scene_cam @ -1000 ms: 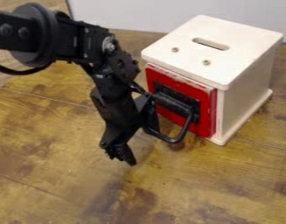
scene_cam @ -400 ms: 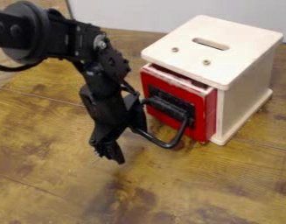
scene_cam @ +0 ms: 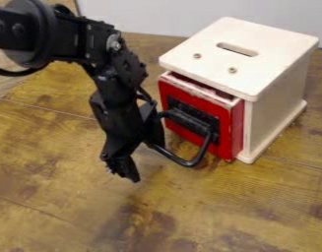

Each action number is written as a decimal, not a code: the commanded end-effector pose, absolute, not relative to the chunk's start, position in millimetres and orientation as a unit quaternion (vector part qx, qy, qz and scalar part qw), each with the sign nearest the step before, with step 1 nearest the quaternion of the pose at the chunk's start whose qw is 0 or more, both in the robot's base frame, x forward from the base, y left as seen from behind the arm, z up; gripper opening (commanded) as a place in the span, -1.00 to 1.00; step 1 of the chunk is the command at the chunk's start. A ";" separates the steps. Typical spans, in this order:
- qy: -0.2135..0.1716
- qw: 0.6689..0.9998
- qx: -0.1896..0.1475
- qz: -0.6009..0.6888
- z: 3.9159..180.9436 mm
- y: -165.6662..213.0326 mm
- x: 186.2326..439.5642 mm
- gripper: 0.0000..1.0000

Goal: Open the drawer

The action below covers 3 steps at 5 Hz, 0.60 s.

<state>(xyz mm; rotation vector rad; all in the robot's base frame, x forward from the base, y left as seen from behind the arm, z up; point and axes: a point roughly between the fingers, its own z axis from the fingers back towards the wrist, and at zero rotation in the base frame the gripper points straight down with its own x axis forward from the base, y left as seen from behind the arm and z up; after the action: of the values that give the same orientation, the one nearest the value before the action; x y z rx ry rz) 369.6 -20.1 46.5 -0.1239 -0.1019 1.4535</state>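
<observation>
A red-fronted drawer [scene_cam: 225, 123] is seen slightly pulled out from a cream-white box [scene_cam: 255, 59] on a wooden table [scene_cam: 58, 187], its black loop handle [scene_cam: 196, 157] met by a robot's jaws [scene_cam: 129, 162]; whether they are spread or pressed together cannot be told.

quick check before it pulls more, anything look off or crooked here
Nothing looks spilled or damaged. The drawer front stands slightly out from the box, which seems normal for opening, with the gripper at its handle.
</observation>
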 end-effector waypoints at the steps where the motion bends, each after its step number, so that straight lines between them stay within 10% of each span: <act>1: -0.078 0.727 -0.069 0.679 64.3 -6.4 381.7 1.00; 3: -0.078 0.721 -0.062 0.685 62.9 -5.2 381.3 1.00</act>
<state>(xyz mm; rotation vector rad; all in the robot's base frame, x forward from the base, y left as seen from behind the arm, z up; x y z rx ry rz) 369.7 -18.5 43.5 -0.1084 -0.1035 1.4811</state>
